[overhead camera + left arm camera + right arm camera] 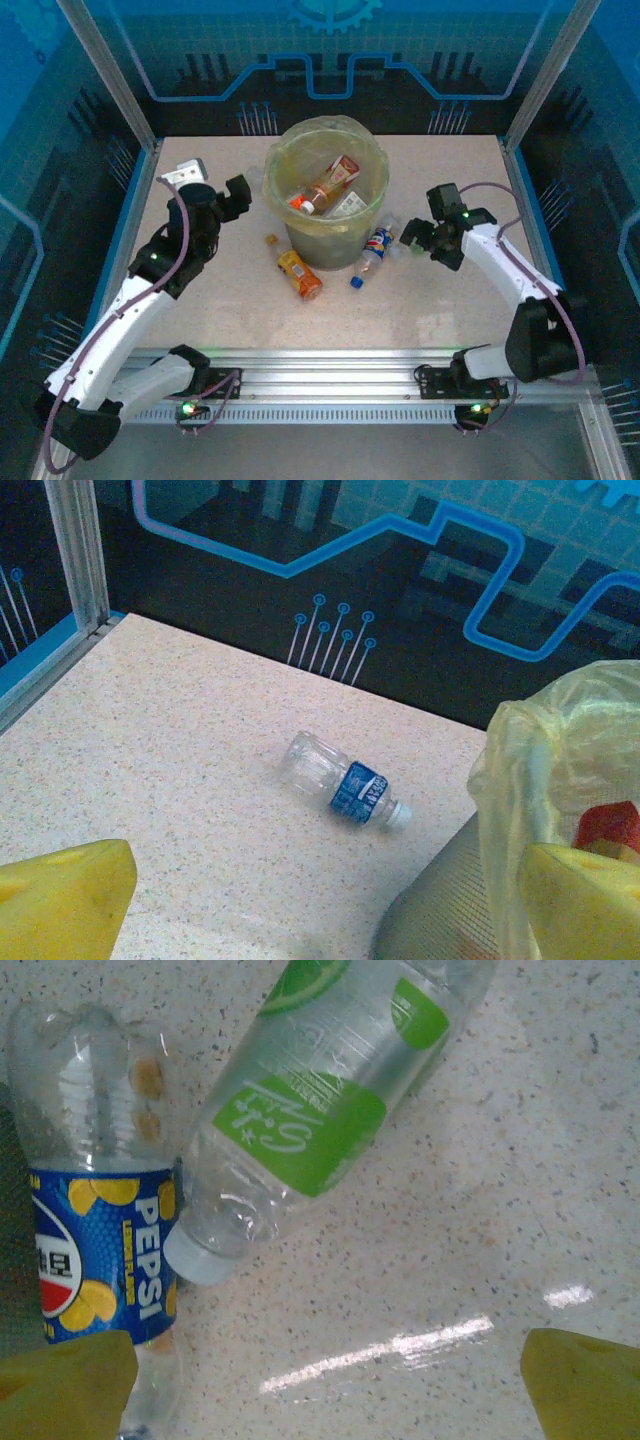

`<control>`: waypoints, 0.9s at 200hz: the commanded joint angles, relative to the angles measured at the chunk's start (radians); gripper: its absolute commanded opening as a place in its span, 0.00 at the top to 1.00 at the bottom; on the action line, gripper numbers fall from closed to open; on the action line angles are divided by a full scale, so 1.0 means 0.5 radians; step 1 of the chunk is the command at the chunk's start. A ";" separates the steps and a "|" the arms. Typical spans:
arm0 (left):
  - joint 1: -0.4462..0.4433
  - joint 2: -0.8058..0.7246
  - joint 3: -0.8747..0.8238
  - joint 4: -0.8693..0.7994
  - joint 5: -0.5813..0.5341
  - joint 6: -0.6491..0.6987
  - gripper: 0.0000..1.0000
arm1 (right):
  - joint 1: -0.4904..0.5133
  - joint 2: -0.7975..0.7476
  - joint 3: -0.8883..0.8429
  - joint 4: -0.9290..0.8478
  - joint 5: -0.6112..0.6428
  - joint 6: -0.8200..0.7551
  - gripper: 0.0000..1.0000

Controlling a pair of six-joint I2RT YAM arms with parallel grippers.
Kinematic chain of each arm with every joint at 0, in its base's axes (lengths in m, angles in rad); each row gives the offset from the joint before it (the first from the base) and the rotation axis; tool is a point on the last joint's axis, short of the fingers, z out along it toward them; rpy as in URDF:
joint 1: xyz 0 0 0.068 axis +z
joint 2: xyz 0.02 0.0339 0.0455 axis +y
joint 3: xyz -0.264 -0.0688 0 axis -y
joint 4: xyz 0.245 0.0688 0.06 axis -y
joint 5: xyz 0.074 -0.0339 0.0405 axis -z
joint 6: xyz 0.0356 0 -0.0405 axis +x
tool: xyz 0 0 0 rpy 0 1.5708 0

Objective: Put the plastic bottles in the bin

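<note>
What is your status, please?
Left gripper open, right gripper open, both empty. Bin holds some bottles; Pepsi bottle, orange bottle loose beside it. Nothing blocking.

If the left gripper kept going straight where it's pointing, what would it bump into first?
Most likely the small clear blue-label bottle lying on the table, straight ahead of the left gripper, jaws open. Depth is unclear; it might touch the table first.

The bin [300, 235] stands mid-bench [220, 310], toward the far edge, with several bottles [328, 187] inside it. Just before it lie a near bottle [298, 274] on the left and a Pepsi bottle [372, 252] on the right (a third bottle [320, 1110] lies just beside that one, farther right). A lone bottle [342, 785] lies behind the bin, to its left.
</note>
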 commanded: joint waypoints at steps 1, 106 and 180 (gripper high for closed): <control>0.016 -0.034 -0.029 0.039 -0.056 -0.059 0.01 | -0.049 0.112 0.094 0.072 -0.029 -0.025 0.00; 0.048 0.030 -0.021 0.007 0.012 -0.064 0.01 | -0.133 0.660 0.389 0.123 -0.023 -0.002 0.00; 0.060 0.024 -0.022 0.000 0.037 -0.075 0.01 | -0.163 0.705 0.315 0.156 -0.003 -0.039 0.07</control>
